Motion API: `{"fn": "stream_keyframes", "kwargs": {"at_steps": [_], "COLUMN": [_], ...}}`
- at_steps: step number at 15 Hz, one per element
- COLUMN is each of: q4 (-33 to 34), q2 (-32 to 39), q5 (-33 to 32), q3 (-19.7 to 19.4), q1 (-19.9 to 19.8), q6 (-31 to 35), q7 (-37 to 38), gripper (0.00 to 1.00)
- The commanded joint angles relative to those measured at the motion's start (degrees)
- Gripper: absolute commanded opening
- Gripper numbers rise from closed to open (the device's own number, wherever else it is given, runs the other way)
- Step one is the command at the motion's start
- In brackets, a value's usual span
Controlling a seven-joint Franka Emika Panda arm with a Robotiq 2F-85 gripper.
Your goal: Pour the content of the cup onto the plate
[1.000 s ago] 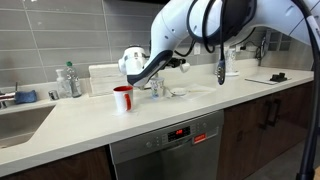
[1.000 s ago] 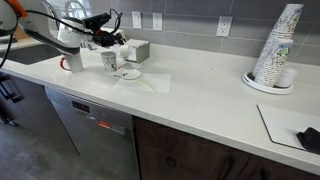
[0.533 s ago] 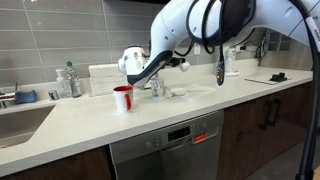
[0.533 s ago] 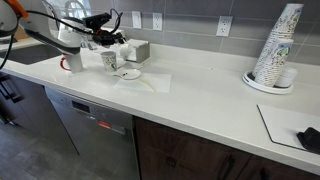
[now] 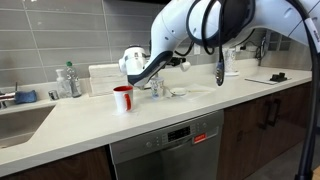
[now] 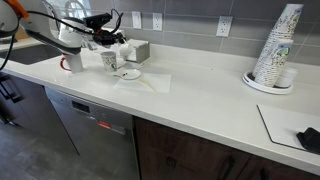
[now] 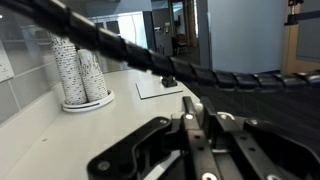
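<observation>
Gripper sits at the paper cup, its fingers nearly shut, clamped on something. The plate lies just beside the cup, contents unreadable.

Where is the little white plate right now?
In an exterior view the plate sits on the white counter, beside a paper cup, above the dishwasher.

You see a white plate on the cream surface, a white mug with a red inside at centre left, grey wall tiles, dark brown cabinets, and white speckled paper cups at upper right.
</observation>
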Motion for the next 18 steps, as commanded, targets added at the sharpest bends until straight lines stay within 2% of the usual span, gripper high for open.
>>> {"fn": "stream_keyframes", "kwargs": {"at_steps": [1,3,10,18], "q4": [0.28,-0.16,-0.07,-0.42], "q2": [0.17,1.59,4.23,3.83], "q5": [-0.35,-2.79,-9.26,-9.93], "q3": [0.49,-1.19,-3.05,-2.39], "q1": [-0.17,1.17,3.17,2.64], "q6": [-0.31,-2.19,-4.98,-4.4], "q7": [-0.05,-2.25,-7.35,-8.54], "gripper": [0.05,0.04,0.04,0.04]}}
